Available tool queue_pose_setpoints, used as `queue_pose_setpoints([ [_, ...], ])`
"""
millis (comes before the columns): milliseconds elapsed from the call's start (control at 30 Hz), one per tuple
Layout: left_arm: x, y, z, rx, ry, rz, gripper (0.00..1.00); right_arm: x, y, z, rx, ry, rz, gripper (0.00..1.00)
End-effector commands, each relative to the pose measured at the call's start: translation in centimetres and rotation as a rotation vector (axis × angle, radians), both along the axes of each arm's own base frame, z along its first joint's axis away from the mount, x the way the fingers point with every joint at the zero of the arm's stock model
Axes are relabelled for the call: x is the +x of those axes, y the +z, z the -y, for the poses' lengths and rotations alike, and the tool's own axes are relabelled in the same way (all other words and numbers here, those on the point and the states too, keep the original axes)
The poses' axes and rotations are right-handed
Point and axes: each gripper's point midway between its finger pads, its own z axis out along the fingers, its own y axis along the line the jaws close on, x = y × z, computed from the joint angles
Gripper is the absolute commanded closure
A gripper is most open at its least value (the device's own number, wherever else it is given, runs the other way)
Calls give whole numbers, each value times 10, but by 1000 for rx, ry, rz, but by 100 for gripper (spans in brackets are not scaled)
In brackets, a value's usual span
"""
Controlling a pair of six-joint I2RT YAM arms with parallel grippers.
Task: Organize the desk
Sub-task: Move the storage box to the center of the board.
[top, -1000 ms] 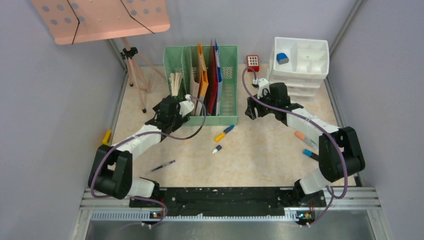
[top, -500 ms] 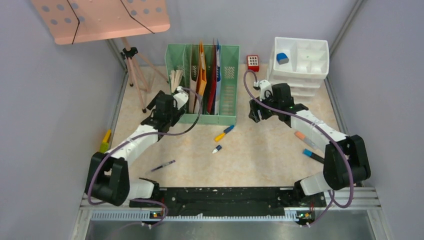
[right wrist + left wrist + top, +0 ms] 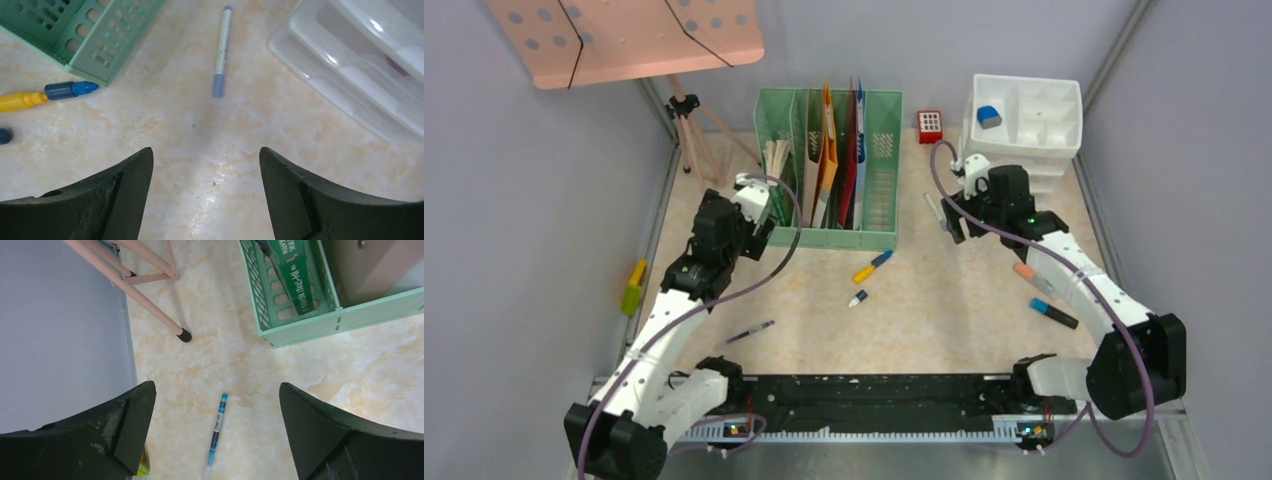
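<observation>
The desk (image 3: 944,320) is a flat, hard, slick marble-pattern top that runs from the front rail to the grey back wall. It is fixed, so I handle only what lies on it.

Nearest, the teal pen (image 3: 217,430) lies on bare desk under the left gripper (image 3: 216,390), whose jaws are spread wide and empty. I judge the pen light, stiff and apt to roll on this surface. I would grip it across mid-barrel, pads square to its length.

Farther on, the yellow marker (image 3: 45,95) lies just beside the rack (image 3: 125,30). The right gripper (image 3: 205,155) hovers over bare desk, jaws spread with nothing between them. The grey pen (image 3: 221,50) lies ahead of it, near the drawers (image 3: 350,85). The same grip applies.
</observation>
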Motion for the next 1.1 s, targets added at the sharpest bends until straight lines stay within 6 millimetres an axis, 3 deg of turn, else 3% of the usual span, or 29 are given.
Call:
queue_pose_setpoints([
  [0,-12,38,7,-109,-14,80,1,12,56,39,-13,-139,131,22],
  [167,-22,55,17,-145,-84,118,1,14,83,65,-24,-223,171,17],
  [500,-16,82,28,-162,-144,154,1,33,147,112,-50,-433,339,10],
  [867,-14,86,39,-191,-189,156,1,96,173,133,-18,-555,364,14],
  [1067,-14,86,41,-194,-201,156,1,130,169,154,14,-638,353,30],
])
